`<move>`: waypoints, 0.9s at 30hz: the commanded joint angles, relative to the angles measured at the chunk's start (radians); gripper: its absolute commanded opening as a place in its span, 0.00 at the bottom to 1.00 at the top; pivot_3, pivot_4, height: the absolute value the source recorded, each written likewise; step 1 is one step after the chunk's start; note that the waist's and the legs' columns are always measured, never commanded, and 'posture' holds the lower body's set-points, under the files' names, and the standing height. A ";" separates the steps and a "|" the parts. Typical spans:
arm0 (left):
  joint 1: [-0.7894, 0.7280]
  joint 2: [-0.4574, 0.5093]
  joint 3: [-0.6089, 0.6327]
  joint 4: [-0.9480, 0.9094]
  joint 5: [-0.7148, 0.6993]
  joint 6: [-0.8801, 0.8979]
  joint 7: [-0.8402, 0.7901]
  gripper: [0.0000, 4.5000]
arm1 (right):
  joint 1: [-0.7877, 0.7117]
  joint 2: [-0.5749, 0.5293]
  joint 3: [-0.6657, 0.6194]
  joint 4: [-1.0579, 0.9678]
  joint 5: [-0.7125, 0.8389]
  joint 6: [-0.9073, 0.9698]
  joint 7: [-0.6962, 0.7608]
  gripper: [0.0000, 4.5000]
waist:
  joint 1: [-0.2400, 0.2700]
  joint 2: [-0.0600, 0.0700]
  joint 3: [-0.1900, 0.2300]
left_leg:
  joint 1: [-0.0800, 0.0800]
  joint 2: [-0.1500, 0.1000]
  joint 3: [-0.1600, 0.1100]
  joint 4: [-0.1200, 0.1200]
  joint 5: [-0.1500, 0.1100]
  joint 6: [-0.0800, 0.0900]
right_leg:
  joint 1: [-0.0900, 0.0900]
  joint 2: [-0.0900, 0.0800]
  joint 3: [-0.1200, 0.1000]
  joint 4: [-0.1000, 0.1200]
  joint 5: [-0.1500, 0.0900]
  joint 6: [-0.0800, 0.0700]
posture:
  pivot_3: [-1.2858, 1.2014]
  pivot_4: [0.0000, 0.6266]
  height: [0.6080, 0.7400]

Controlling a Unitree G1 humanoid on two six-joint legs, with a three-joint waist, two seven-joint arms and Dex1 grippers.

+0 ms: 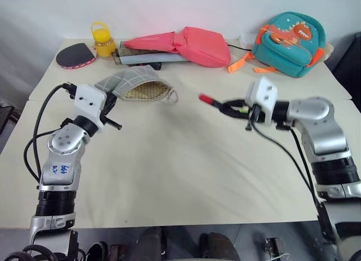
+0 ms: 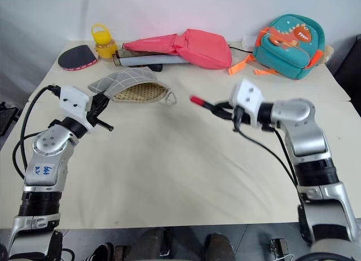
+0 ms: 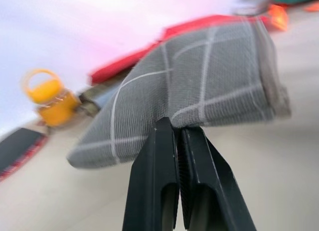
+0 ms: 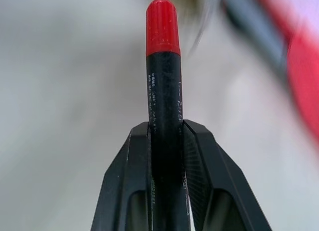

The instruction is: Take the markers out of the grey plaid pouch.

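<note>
Left eye view: at the left of the cream table [image 1: 186, 176], the grey plaid pouch [image 1: 135, 83] is pinched at its edge by the left gripper [image 1: 111, 101], fingers pressed together on the fabric, its tan-lined mouth gaping toward the table's middle. At the right, the red-capped marker [image 1: 210, 100] is clamped between the fingers of the right gripper [image 1: 230, 108], held above the table, cap pointing toward the pouch. A pink bag [image 1: 194, 45] is seen along the far edge.
</note>
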 commanded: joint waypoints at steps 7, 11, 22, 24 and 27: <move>0.142 -0.081 -0.029 -0.100 -0.049 0.056 -0.039 0.16 | 0.032 0.024 0.004 0.171 -0.086 -0.175 -0.091 0.12 | -0.009 0.001 0.002 | 0.001 0.001 0.000 0.002 0.002 0.000 | 0.000 0.001 0.001 0.000 0.000 0.000 | 0.52 0.24 1.00; 0.207 -0.076 -0.006 -0.169 -0.117 0.127 -0.082 0.44 | 0.050 0.043 -0.021 0.171 -0.034 -0.159 -0.072 0.42 | -0.009 0.001 0.002 | 0.001 0.001 -0.001 0.002 0.002 0.000 | 0.000 0.000 0.002 0.001 0.000 0.000 | 0.52 0.24 1.00; 0.557 -0.033 0.367 -0.429 -0.474 0.283 -0.181 0.65 | 0.270 0.016 -0.349 0.046 0.350 -0.011 0.052 0.64 | 0.001 0.002 0.002 | 0.000 0.001 -0.004 0.002 0.000 0.001 | 0.003 -0.003 0.002 -0.005 0.000 0.000 | 0.52 0.24 1.00; 0.618 -0.009 0.409 -0.395 -0.442 0.246 -0.218 0.65 | 0.325 -0.012 -0.373 0.066 0.351 -0.035 0.086 0.64 | 0.006 0.002 0.002 | 0.000 0.001 -0.003 0.002 -0.002 0.001 | 0.003 -0.003 0.003 -0.006 0.000 -0.001 | 0.52 0.24 1.00; 0.633 -0.017 0.445 -0.359 -0.448 0.214 -0.217 0.65 | 0.365 -0.043 -0.384 0.097 0.338 -0.075 0.121 0.64 | 0.005 0.005 0.003 | 0.000 0.002 0.000 0.002 -0.004 0.002 | 0.002 -0.002 0.002 -0.007 -0.001 -0.001 | 0.52 0.24 1.00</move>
